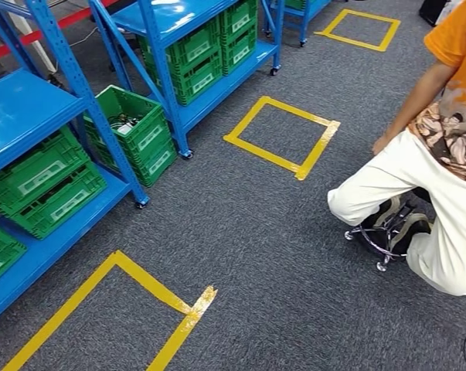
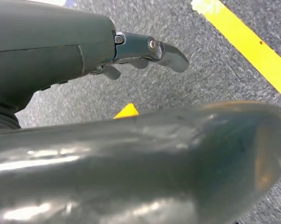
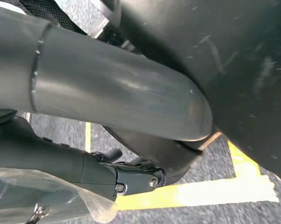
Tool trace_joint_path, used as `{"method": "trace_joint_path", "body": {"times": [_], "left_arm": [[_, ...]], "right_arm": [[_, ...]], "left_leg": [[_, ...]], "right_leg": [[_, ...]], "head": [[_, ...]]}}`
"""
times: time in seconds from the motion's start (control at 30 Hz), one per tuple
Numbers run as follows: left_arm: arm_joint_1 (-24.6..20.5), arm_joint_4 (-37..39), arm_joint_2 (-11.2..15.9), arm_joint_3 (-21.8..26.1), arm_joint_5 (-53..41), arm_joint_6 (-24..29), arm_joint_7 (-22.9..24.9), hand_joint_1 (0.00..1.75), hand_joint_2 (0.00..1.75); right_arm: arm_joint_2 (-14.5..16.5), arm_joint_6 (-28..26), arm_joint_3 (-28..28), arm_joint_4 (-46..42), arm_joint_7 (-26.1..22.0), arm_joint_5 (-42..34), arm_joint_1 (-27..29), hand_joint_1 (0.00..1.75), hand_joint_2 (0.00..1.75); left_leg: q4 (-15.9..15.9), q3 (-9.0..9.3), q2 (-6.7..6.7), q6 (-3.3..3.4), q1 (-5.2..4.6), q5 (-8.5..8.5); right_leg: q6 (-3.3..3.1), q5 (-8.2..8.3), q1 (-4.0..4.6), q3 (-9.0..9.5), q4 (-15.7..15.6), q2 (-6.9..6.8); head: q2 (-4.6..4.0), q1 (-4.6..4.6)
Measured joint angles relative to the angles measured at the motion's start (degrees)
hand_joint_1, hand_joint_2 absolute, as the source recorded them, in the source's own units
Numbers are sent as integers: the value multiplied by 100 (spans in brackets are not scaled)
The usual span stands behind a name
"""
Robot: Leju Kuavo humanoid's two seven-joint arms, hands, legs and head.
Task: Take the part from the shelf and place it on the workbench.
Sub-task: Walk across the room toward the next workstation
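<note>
My right hand (image 3: 132,179) hangs low over the grey carpet, its dark fingers lying along a clear plastic bag (image 3: 61,205) with a dark part inside. The bag presses against the fingers close to the camera, and how the hand grips it is mostly hidden. My left hand (image 2: 142,51) hangs over the carpet with its fingers stretched out and nothing in them. In the head view, blue shelves (image 1: 20,108) stand at the left with green crates (image 1: 43,182) on them. One open green crate (image 1: 131,131) with dark items sits on the floor between the shelves.
A person (image 1: 428,170) in an orange shirt and white trousers sits low on a wheeled stool (image 1: 388,239) at the right. Yellow tape squares (image 1: 303,166) mark the carpet, one just ahead (image 1: 154,286). Open carpet lies between shelves and person.
</note>
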Motion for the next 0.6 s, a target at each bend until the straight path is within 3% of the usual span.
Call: {"method": "trace_joint_path", "body": {"times": [0.07, 0.13, 0.2, 0.27, 0.33, 0.37, 0.4, 0.43, 0.5, 0.57, 0.6], "left_arm": [[-22, 0, 1, -1, -2, -1, -4, 0, 0], [-21, 0, 3, -2, -3, -2, -21, 0, 0], [-6, 0, 3, -1, 4, -1, -46, 0, 0], [-12, 0, -7, 0, 11, -9, -69, 0, 0], [-24, 0, -19, 0, 11, -16, -90, 0, 0], [-24, 0, -22, 0, 11, -12, -99, 0, 0], [-23, 0, -24, 0, 11, -7, -104, 0, 0], [-22, 0, -27, 0, 10, 1, -108, 0, 0], [-27, 0, -30, 0, 4, 12, -113, 0, 0], [-32, 0, -30, 0, -2, 25, -118, 0, 0], [-28, 0, -29, 0, -2, 32, -120, 0, 0]], "right_arm": [[6, 0, -1, 0, -3, 2, -9, 0, 0], [11, -5, -1, -3, -16, 6, -26, 0, 0], [13, -16, -1, -9, -49, 11, -34, 0, 0], [11, -22, -1, -10, -77, 13, -33, 0, 0], [9, -20, -1, -10, -89, 12, -36, 0, 0], [7, -16, -1, -10, -90, 10, -37, 0, 0], [5, -11, -2, -11, -91, 7, -38, 0, 0], [3, -4, -3, -11, -89, 4, -36, 0, 0], [2, 18, -5, -7, -89, -5, -27, 0, 0], [2, 39, -11, -1, -93, -15, -25, 0, 0], [2, 48, -15, 2, -96, -19, -26, 0, 0]], "left_leg": [[-338, 155, 210, 72, -73, 26], [-408, 169, 108, 102, -74, 16], [-489, 215, -32, 139, -30, 49], [-529, 243, -170, 171, 6, 65], [-525, 245, -323, 189, 14, 59], [-522, 253, -404, 188, 17, 53], [-515, 263, -491, 180, 26, 46], [-499, 274, -580, 161, 39, 32], [-435, 270, -745, 97, 61, -12], [-385, 228, -872, 33, 68, -29], [-374, 207, -929, 6, 71, -20]], "right_leg": [[54, -42, 23, 21, 0, -130], [103, -74, 29, 59, -18, -244], [153, -189, 12, 27, 114, -23], [200, -471, -14, -265, 699, 345], [236, -698, -31, -670, 1404, 460], [251, -667, -36, -788, 1545, 470], [264, -520, -43, -801, 1464, 480], [278, -280, -56, -711, 1175, 516], [305, 78, -96, -425, 460, 748], [276, 121, -110, -254, 138, 939], [242, 104, -101, -228, 111, 941]], "head": [[0, 1], [0, 3], [0, 32], [0, 66], [0, 73], [0, 74], [0, 73], [0, 73], [0, 81], [0, 93], [0, 99]]}}
